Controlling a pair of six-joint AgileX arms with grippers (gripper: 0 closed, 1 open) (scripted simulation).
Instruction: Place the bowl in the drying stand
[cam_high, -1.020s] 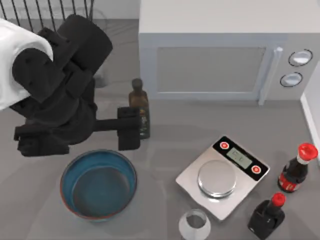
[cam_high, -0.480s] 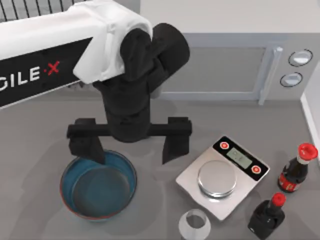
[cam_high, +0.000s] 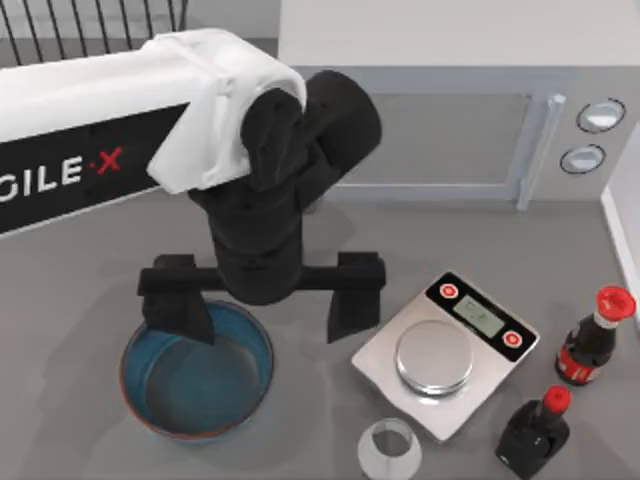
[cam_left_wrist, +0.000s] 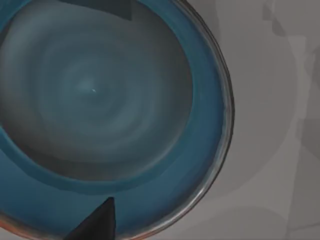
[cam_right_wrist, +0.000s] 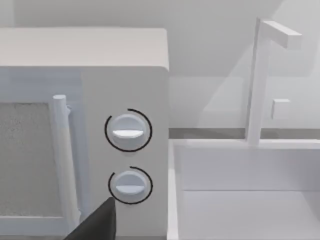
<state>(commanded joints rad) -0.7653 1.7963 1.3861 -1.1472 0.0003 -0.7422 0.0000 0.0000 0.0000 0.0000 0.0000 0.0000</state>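
Since a moment ago our left gripper (cam_high: 262, 312) has barely shifted, its fingers (cam_high: 180, 315) spread wide, one over the bowl (cam_high: 197, 369) near its far rim, one outside. We judge we should descend straddling that rim, then clench. Behind at upper left stands the drying stand (cam_high: 95, 25).

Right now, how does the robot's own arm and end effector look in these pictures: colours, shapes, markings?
The left arm has a long white shell with a black side panel bearing white letters and a red X. Its wrist is rounded, matte black. The left end effector is a black crossbar with two blocky, tapering black fingers. No cables can be seen. A dark pointed finger tip appears in the right wrist view.
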